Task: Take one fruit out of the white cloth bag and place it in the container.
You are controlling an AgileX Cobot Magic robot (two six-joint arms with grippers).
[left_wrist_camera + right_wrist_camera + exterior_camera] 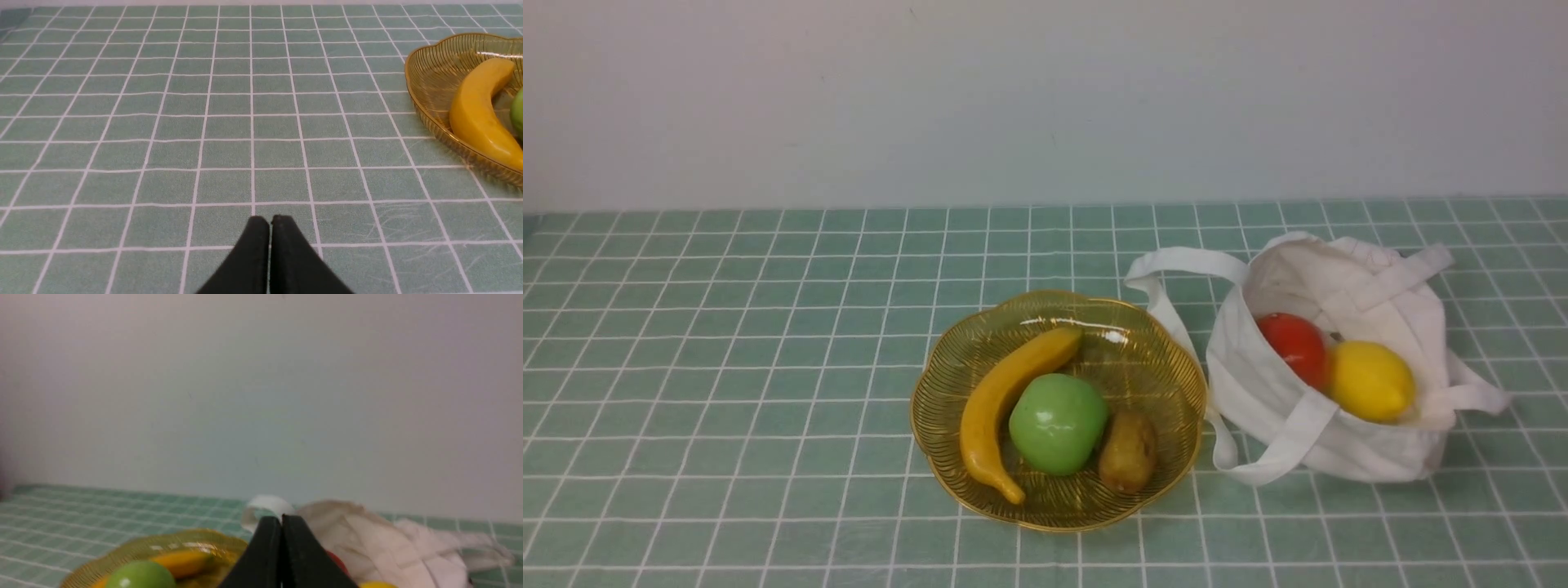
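Front view only: round glossy green apple [1058, 423] lies in the ribbed amber translucent dish [946, 359], left of the white cloth bag [1339, 453]. Wrist views only: left gripper [269, 220] and right gripper [281, 521], black jaws pressed together, empty. Green checked tablecloth [727, 327]; pale plain wall [1013, 98].

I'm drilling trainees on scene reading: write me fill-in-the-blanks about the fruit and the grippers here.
In the dish, the apple lies between the brown fruit and the ____.
The white bag holds a lemon and a ____ fruit.
The left gripper and right gripper are both ____.
Missing: banana; red; shut.
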